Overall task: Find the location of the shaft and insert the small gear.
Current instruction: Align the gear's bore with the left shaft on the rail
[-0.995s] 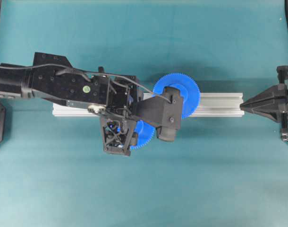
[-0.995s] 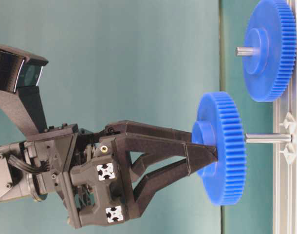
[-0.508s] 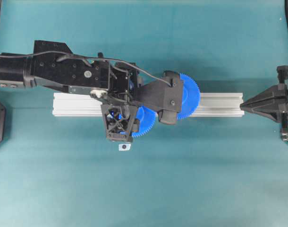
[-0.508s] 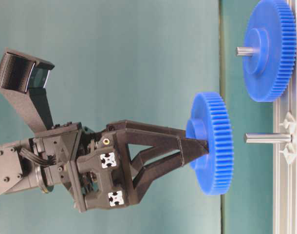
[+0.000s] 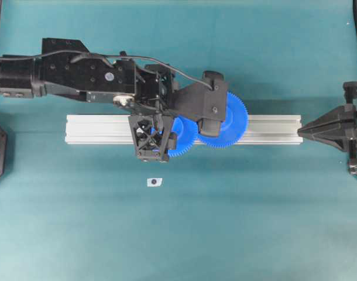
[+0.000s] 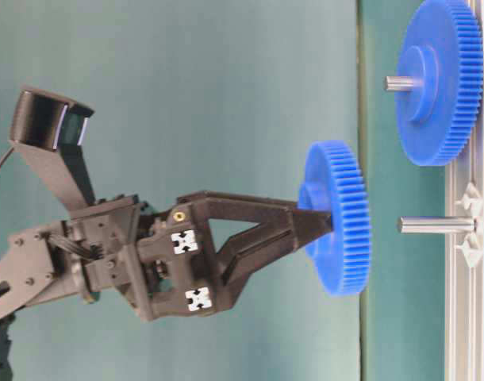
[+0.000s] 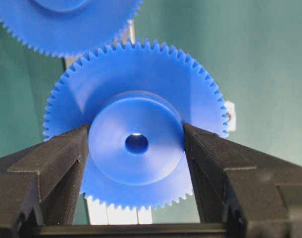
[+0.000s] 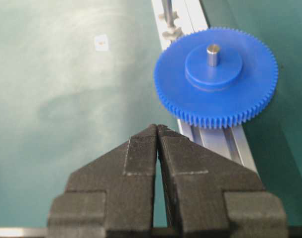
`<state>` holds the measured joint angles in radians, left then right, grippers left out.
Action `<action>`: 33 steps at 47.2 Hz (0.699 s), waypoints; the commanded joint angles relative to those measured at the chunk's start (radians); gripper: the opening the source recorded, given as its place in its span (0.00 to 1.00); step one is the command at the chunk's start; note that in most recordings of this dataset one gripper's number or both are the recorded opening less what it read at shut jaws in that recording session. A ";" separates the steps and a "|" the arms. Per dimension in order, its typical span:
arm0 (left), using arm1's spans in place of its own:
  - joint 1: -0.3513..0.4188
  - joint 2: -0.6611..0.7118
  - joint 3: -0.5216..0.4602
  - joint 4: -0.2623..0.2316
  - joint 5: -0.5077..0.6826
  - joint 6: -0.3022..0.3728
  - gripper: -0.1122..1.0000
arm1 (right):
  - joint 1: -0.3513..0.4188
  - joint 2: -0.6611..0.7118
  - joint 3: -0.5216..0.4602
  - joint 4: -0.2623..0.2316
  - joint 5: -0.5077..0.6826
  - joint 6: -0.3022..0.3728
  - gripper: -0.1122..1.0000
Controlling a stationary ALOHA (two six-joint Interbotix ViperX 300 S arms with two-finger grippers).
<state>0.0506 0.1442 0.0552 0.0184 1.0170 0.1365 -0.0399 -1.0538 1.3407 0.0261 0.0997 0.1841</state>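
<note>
- Since the earlier frame, the left gripper (image 6: 331,224) with the small blue plastic toothed gear (image 6: 336,228) has shifted up in the overhead view, from below the rail to directly over it; in the table-level view the gear has gone left, away from the pin, and sits a little higher.
- Both black fingers (image 7: 67,163) of the left gripper clamp the raised round hub of the small gear, one on each side, in the left wrist view; the dark centre hole lies free between them.
- Ahead of the gear stands the shaft, a short silvery metal pin (image 6: 436,225), on the long ribbed aluminium rail (image 5: 96,129). In the table-level view an open gap of teal background separates the gear face from the pin tip, and the hub sits slightly higher than the pin line.
- Next to it on the rail is the larger blue gear with a grey pin through its hub (image 8: 216,77); in the overhead view the toothed rims of the two gears overlap, so I cannot tell if they touch.
- A tiny white tag with a dark dot (image 5: 154,182) lies on the teal table (image 5: 254,222), below the rail and apart from it.
- The left arm reaches in from the left, and its wrist is tilted.
- The right gripper (image 8: 157,130) is closed with nothing between its fingertips, and it waits near the right end of the rail.
</note>
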 commanded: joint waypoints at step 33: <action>0.017 0.069 0.003 0.003 -0.021 0.005 0.68 | -0.003 -0.009 -0.011 0.000 -0.002 0.009 0.15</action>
<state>0.0644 0.2270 0.0644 0.0199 1.0002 0.1396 -0.0399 -1.0692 1.3407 0.0261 0.1012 0.1841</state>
